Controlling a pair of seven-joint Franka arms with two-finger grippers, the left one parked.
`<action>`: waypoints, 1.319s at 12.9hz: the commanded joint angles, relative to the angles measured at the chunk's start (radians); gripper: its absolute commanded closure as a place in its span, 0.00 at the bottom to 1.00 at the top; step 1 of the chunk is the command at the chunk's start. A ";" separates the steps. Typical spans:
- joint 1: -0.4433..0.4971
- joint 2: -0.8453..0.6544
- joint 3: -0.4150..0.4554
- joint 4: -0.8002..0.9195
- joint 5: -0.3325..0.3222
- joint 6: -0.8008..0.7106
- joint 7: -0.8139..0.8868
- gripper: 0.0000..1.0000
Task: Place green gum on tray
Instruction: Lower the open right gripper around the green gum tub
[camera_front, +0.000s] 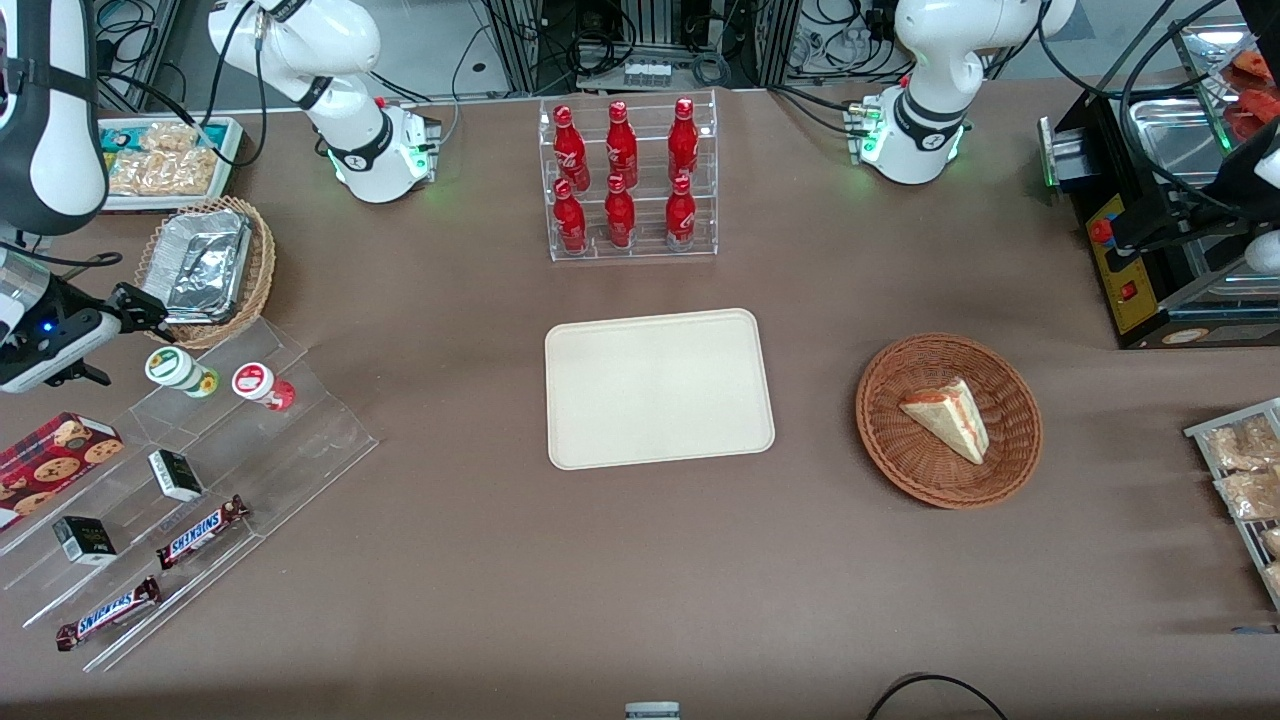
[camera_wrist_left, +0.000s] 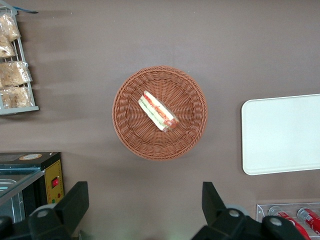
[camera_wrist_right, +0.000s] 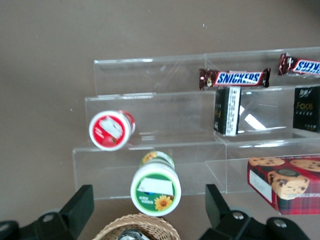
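The green gum is a small white bottle with a green-rimmed lid. It lies on the top step of a clear acrylic stand, toward the working arm's end of the table. The red-lidded bottle lies beside it. My right gripper is open and empty, hovering just short of the green gum. In the right wrist view the green gum shows lid-on between my spread fingers, with the red-lidded bottle one step lower. The cream tray lies flat and bare at the table's middle.
A wicker basket with a foil pan sits close by my gripper. The acrylic stand also holds Snickers bars, black boxes and a cookie box. A cola bottle rack stands farther back. A brown basket with a sandwich lies toward the parked arm.
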 joint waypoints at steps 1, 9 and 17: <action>0.007 -0.041 -0.032 -0.120 0.004 0.101 -0.044 0.01; 0.017 -0.030 -0.041 -0.185 0.004 0.190 -0.048 0.01; 0.015 -0.001 -0.041 -0.188 0.004 0.232 -0.071 0.01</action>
